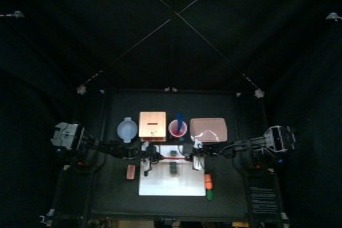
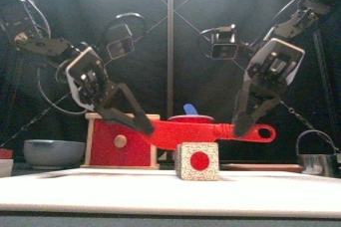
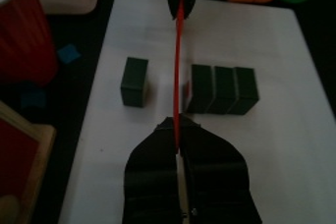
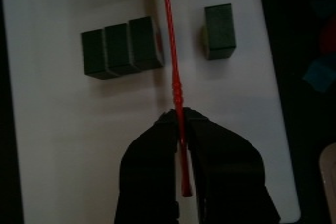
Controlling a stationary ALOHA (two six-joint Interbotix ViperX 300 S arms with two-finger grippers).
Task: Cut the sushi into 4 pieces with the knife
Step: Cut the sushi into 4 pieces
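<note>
no readable text, labels, numbers or signs anywhere

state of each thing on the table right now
red knife: held level above the sushi blocks by both grippers
left gripper: shut on red knife
right gripper: shut on red knife
single sushi piece: cut off, standing apart
three sushi blocks: joined, uncut
blue knife: upright in red cup
wooden box: drawer looks shut
</note>
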